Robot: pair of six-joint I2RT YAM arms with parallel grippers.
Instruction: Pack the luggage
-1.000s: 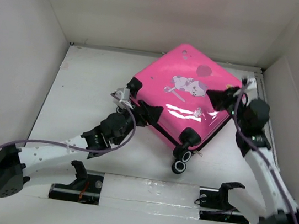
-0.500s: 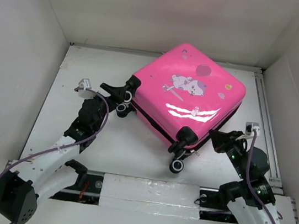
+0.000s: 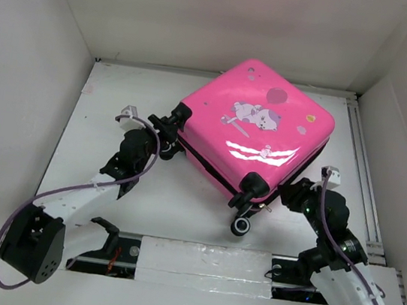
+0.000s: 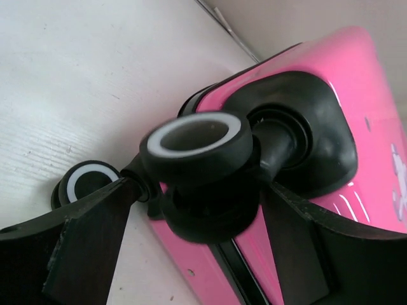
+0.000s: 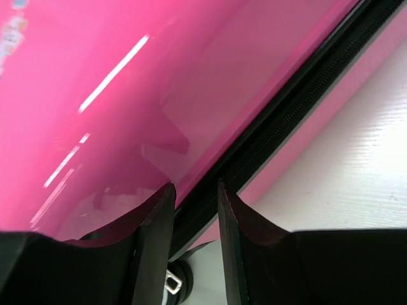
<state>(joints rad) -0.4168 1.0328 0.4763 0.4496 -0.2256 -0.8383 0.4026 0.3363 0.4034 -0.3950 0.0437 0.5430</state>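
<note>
Top external view: the luggage (image 3: 264,127) lies flat on the white table (image 3: 114,87) with its stickered pink shell facing up, turned corner-on between the two arms. The left hand (image 3: 168,123) sits at one wheeled corner of it, and the right hand (image 3: 289,193) is pressed close to the side on the far side of the next wheeled corner.

Left wrist view: the left hand (image 4: 197,194) is spread wide, one finger on either side of a black caster wheel (image 4: 197,149) with a white ring. The wheel sits in the gap just ahead of the fingertips. Whether the pads touch it cannot be told. A second wheel (image 4: 86,181) lies just beyond the outer finger, low on the table.

Right wrist view: the right hand (image 5: 194,194) has its fingers a narrow slit apart, with nothing seen clamped between them. Straight ahead of the tips runs the black zip seam (image 5: 299,95) where the two pink halves meet, with glossy shell to one side of the fingers and table to the other.
</note>
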